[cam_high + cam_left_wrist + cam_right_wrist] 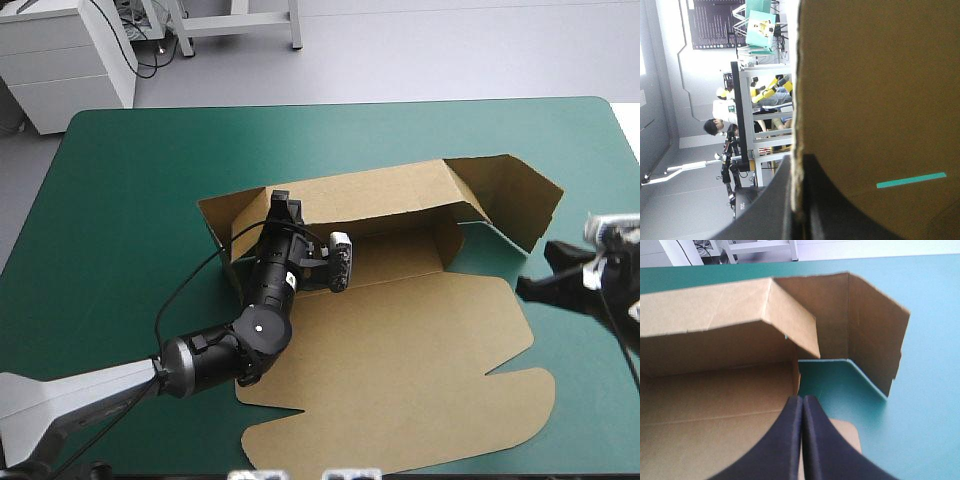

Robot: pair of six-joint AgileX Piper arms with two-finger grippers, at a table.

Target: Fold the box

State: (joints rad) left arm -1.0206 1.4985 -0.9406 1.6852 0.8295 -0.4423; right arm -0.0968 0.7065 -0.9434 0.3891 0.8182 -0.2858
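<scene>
At the box's [385,195] left wall: left gripper [281,200] clamped on the board edge.
Right gripper [801,399] near the right end, fingers pressed together, empty; lid [400,370] flat.

No legible text or labels

left arm [232,350]: grey tapered link, black rounded joints, pale caps; right end effector [802,399] black fins.
</scene>
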